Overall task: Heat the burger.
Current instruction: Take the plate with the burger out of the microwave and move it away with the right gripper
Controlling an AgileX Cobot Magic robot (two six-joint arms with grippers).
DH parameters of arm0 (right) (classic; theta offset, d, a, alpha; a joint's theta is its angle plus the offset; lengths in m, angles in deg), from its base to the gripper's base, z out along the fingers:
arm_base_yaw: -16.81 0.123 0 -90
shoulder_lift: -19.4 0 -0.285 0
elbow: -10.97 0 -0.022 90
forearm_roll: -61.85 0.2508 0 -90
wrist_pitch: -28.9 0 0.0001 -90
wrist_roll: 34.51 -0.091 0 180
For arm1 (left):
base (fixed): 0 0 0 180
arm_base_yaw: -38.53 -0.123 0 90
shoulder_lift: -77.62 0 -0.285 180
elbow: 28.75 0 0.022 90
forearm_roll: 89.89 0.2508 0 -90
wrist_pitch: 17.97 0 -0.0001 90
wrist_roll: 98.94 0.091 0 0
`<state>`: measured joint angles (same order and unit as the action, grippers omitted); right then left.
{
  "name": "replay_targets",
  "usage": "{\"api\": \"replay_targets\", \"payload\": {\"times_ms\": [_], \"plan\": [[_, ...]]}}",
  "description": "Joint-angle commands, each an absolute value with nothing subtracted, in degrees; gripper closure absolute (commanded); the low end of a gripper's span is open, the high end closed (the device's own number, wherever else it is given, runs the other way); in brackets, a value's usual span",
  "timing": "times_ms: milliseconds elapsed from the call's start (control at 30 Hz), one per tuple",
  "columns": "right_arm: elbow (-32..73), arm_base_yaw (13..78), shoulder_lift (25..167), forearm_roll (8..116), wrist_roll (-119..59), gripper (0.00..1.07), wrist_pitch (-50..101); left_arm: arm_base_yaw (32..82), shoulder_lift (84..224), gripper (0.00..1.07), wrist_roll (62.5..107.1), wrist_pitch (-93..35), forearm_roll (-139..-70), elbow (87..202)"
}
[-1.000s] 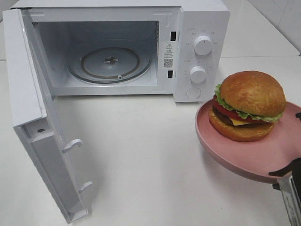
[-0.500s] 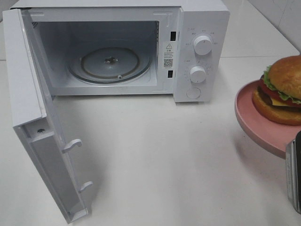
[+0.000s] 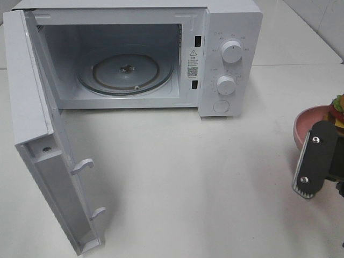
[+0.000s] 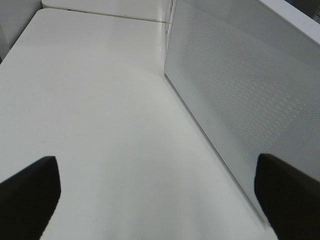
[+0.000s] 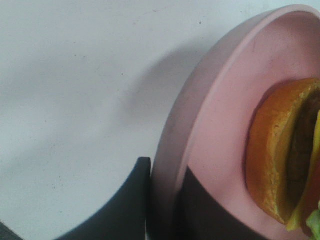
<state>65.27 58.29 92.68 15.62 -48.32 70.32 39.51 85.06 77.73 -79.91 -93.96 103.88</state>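
The burger (image 3: 338,111) shows only as a sliver at the far right edge of the exterior view, lying on a pink plate (image 3: 307,122). My right gripper (image 3: 321,130) is shut on the plate's near rim. In the right wrist view its dark fingers (image 5: 127,205) clamp the plate rim (image 5: 220,105), one outside and one inside, and the burger's (image 5: 275,160) bun and patty sit close by. The plate is held above the white table. My left gripper (image 4: 160,200) is open with nothing between its fingers, beside the outer face of the microwave door (image 4: 240,90).
A white microwave (image 3: 226,54) stands at the back with its door (image 3: 37,134) swung wide to the left. Its glass turntable (image 3: 126,72) holds nothing. White table (image 3: 188,177) stretches between the microwave and the plate.
My right gripper has carried the plate with the burger to the right, away from the microwave, until most of it lies beyond the view's right edge. The microwave and left gripper have not moved.
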Motion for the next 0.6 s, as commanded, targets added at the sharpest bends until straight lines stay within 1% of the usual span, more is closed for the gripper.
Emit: {"api": "replay_targets", "payload": {"times_ms": [33, 67, 167, 233, 333, 400, 500, 567, 600], "plan": [[63.61, 58.29, 95.43, 11.60, -53.93, 1.07, 72.79, 39.51, 84.09, 0.09, 77.96, -79.22, -94.07, 103.71], [62.57, 58.29, 97.83, 10.92, -58.46, 1.07, 75.08, 39.51, 84.09, 0.09, 77.96, -79.22, -94.07, 103.71], [61.89, 58.29, 98.86, 10.46, -60.29, 1.07, 76.05, 39.51, 84.09, 0.09, 77.96, -79.22, -94.07, 103.71], [59.19, 58.29, 103.85, 9.31, -69.86, 1.07, 80.46, 39.51, 84.09, 0.09, 77.96, -79.22, -94.07, 103.71], [58.56, 58.29, 104.71, 9.31, -71.58, 1.07, 81.15, 39.51, 84.09, 0.09, 77.96, -79.22, -94.07, 103.71], [56.10, 58.29, 108.32, 9.31, -78.62, 1.07, 83.44, 39.51, 84.09, 0.09, 77.96, -79.22, -94.07, 103.71], [55.41, 58.29, 109.18, 9.31, -79.94, 1.07, 83.84, 39.51, 84.09, 0.09, 77.96, -79.22, -94.07, 103.71], [52.72, 58.12, 112.56, 9.31, -85.39, 1.07, 86.25, 39.51, 84.09, 0.09, 77.96, -79.22, -94.07, 103.71], [52.72, 58.12, 112.56, 9.31, -85.39, 1.07, 86.25, 39.51, 84.09, 0.09, 77.96, -79.22, -94.07, 103.71]]}}
